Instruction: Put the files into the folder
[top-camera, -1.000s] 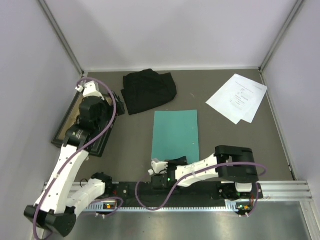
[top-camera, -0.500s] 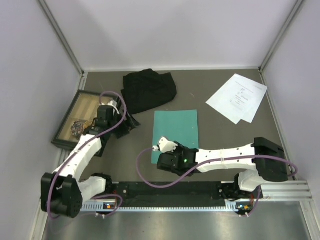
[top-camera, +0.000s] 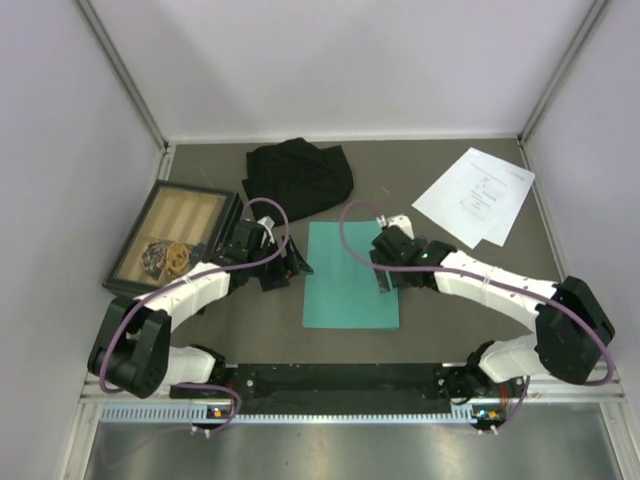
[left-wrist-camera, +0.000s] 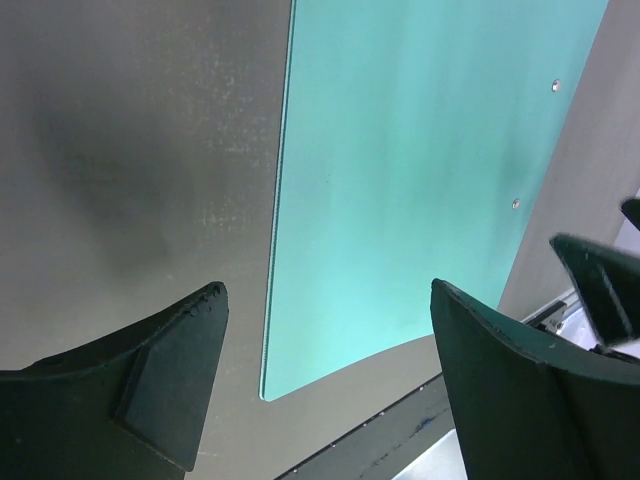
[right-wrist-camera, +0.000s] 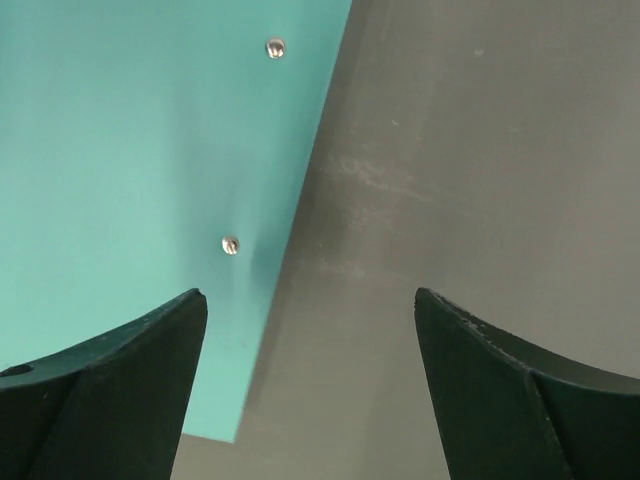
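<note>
The left hand (left-wrist-camera: 325, 300), swung inward, and right hand (right-wrist-camera: 305, 300), moved outward, flank the folder (top-camera: 345, 290), both released.

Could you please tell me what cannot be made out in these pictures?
files: top view, print too small to read; the upper sheet covers most of the lower.
folder: closed, so its inside is hidden in every view.
wooden tray: top view, contents too small to identify.
</note>
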